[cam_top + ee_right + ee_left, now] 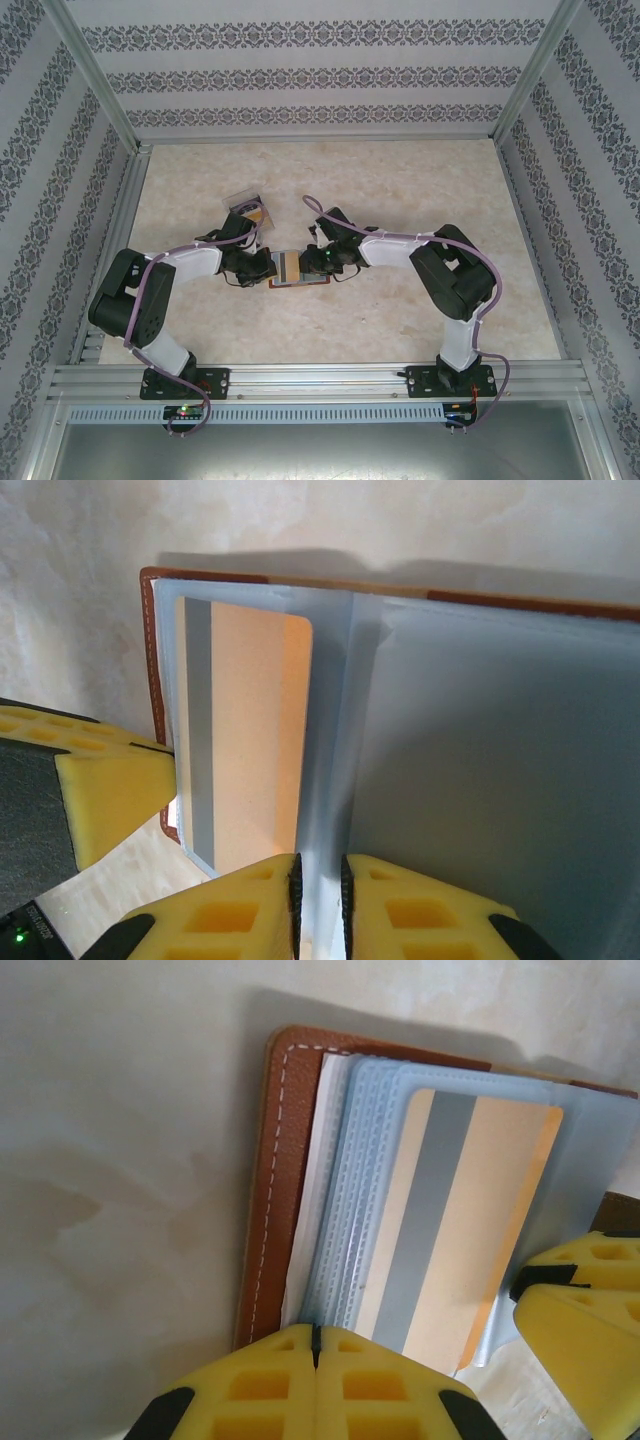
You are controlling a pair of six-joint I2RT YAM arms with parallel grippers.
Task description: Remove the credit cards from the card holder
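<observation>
Card holder lay open and flat on the table, about mid-width and somewhat nearer than centre, between the two grippers. The brown stitched cover was underneath, with a stack of blue-grey sleeves fanned on top. One card, tan-orange with a grey stripe, sat inside the uppermost sleeve and was not drawn out. Left gripper was at the holder's left edge, its yellow fingers pressed fully together with no gap and the tips against the sleeve edges (could not tell whether a sleeve was actually caught between them). Right gripper came in from the right. Its fingers stood narrow, not yet gripping one blue-grey sleeve page of the card holder, which rose on edge between them. In the left wrist view these fingertips lay just beside the card's corner. A small clear box rested on the table farther back and to the left, close to the left arm and apart from the holder.
</observation>
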